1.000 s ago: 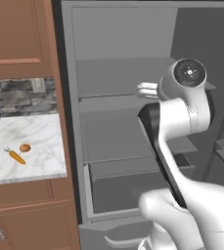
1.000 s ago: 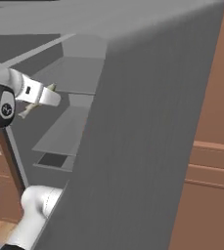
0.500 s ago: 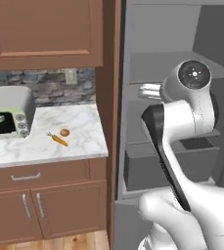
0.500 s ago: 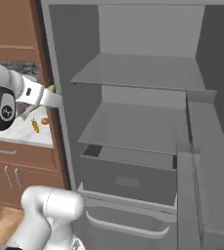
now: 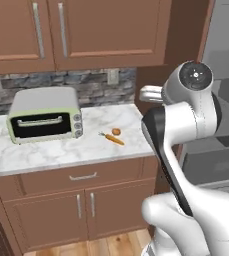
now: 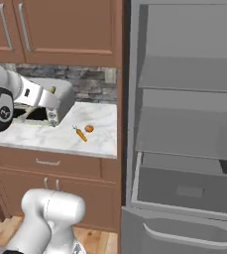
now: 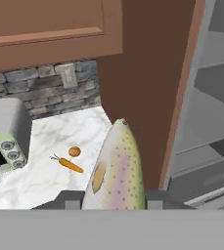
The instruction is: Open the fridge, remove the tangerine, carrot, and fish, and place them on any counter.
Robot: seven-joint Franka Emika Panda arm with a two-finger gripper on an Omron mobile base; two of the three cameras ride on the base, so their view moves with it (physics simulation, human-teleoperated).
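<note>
The gripper is closed on the fish, a speckled, pale greenish-pink body that sticks out from between the two dark fingertips and points away from the camera in the hand view. In the right base view the gripper hangs above the left part of the desk, in front of the toaster oven; the fish itself cannot be made out there.

Past the tip of the fish, in the hand view, the carrot and the tangerine lie on the white marble desk, close beside each other, the tangerine just behind the carrot. Both rest in the open middle of the worktop, between the toaster oven on one side and the brown side panel next to the fridge on the other. In the left base view the carrot and tangerine sit near the right end of the desk, well apart from the pale green toaster oven.

Behind the desk runs a grey stone backsplash with a wall outlet, and brown wall cabinets hang above it. Below are a drawer and cabinet doors with metal handles.

The fridge stands open to the right of the desk, with grey shelves and a drawer low down.
</note>
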